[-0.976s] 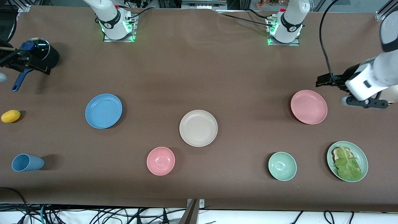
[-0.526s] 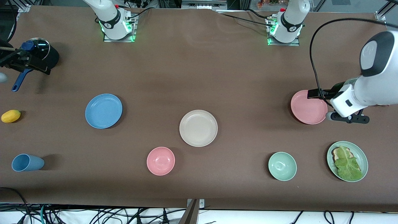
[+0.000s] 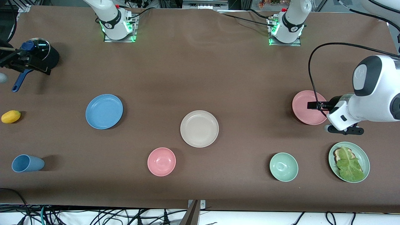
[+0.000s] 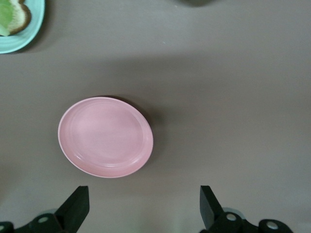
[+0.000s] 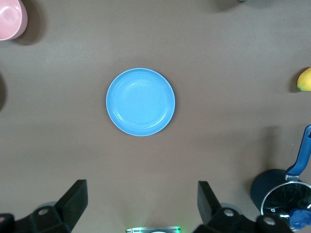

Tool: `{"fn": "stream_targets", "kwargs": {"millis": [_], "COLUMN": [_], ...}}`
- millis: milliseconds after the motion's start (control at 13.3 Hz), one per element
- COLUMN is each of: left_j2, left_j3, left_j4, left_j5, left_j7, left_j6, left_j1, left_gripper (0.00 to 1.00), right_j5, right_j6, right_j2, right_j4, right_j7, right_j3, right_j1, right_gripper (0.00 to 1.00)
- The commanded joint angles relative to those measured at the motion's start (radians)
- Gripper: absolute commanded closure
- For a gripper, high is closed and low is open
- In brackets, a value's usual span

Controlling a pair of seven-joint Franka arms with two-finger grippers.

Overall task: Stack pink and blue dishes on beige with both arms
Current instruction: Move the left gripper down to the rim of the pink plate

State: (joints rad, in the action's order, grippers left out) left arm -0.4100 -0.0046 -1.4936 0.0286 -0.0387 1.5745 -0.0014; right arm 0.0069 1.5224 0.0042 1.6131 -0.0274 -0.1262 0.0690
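Note:
The pale pink plate [image 3: 307, 107] lies toward the left arm's end of the table and also shows in the left wrist view [image 4: 105, 137]. My left gripper [image 3: 312, 105] hangs open and empty over that plate's rim; in its wrist view [image 4: 143, 191] the plate shows just past the fingertips. The sky blue plate [image 3: 104, 111] lies toward the right arm's end. My right gripper [image 3: 37, 64] stays open, high up by the pot, and its wrist view [image 5: 141, 187] looks down on the blue plate [image 5: 140, 102]. The beige plate [image 3: 199, 128] sits mid-table.
A pink bowl [image 3: 161, 161], a green bowl [image 3: 283, 167] and a green plate with toast and lettuce [image 3: 362, 153] lie nearer the front camera. A blue cup [image 3: 27, 163], a yellow fruit [image 3: 11, 116] and a dark lidded pot [image 3: 43, 53] are at the right arm's end.
The left arm has swung in from the table's end and come over the pink plate, gripper still open. The right arm has not moved.

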Motion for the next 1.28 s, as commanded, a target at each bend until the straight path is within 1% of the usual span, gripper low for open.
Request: {"fn": "stream_targets", "kwargs": {"millis": [0,150,225,300,451,601,676,976,1051,1201], "left_j2": [0.013,0.04,0.069,0.097,0.125,0.138,0.155,0.201,0.203,0.189], "left_j3": [0.005,0.026,0.046,0.079,0.142,0.201,0.216,0.221,0.222,0.228], "left_j4": [-0.049,-0.117,-0.173,-0.244,-0.356,-0.424,-0.46,-0.594,-0.62,-0.648], "left_j5": [-0.015,-0.012,0.007,0.043,0.103,0.157,0.171,0.174,0.177,0.243], "left_j7": [-0.091,-0.137,-0.177,-0.228,-0.361,-0.482,-0.516,-0.533,-0.567,-0.674], "left_j6": [0.054,0.113,0.157,0.209,0.312,0.378,0.406,0.534,0.568,0.62], "left_j1": [0.034,0.047,0.047,0.047,0.046,0.034,0.028,0.027,0.035,0.053], "left_gripper": [0.0,0.0,0.0,0.0,0.0,0.0,0.0,0.0,0.0,0.0], "right_j5": [0.005,0.005,0.005,0.005,0.005,0.005,0.007,0.005,0.005,0.005], "right_j6": [-0.013,-0.013,-0.013,-0.013,-0.014,-0.013,-0.013,-0.013,-0.014,-0.013], "right_j2": [-0.004,-0.004,-0.004,-0.004,-0.004,-0.004,-0.004,-0.004,-0.004,-0.004], "right_j4": [-0.007,-0.007,-0.007,-0.007,-0.007,-0.007,-0.007,-0.007,-0.007,-0.007], "right_j7": [0.006,0.006,0.006,0.004,0.004,0.006,0.006,0.006,0.006,0.006], "right_j3": [-0.001,-0.001,-0.001,-0.001,-0.001,-0.001,-0.001,-0.001,-0.001,-0.001], "right_j1": [0.002,0.002,0.002,0.002,0.002,0.002,0.002,0.002,0.002,0.002], "right_gripper": [0.0,0.0,0.0,0.0,0.0,0.0,0.0,0.0,0.0,0.0]}}
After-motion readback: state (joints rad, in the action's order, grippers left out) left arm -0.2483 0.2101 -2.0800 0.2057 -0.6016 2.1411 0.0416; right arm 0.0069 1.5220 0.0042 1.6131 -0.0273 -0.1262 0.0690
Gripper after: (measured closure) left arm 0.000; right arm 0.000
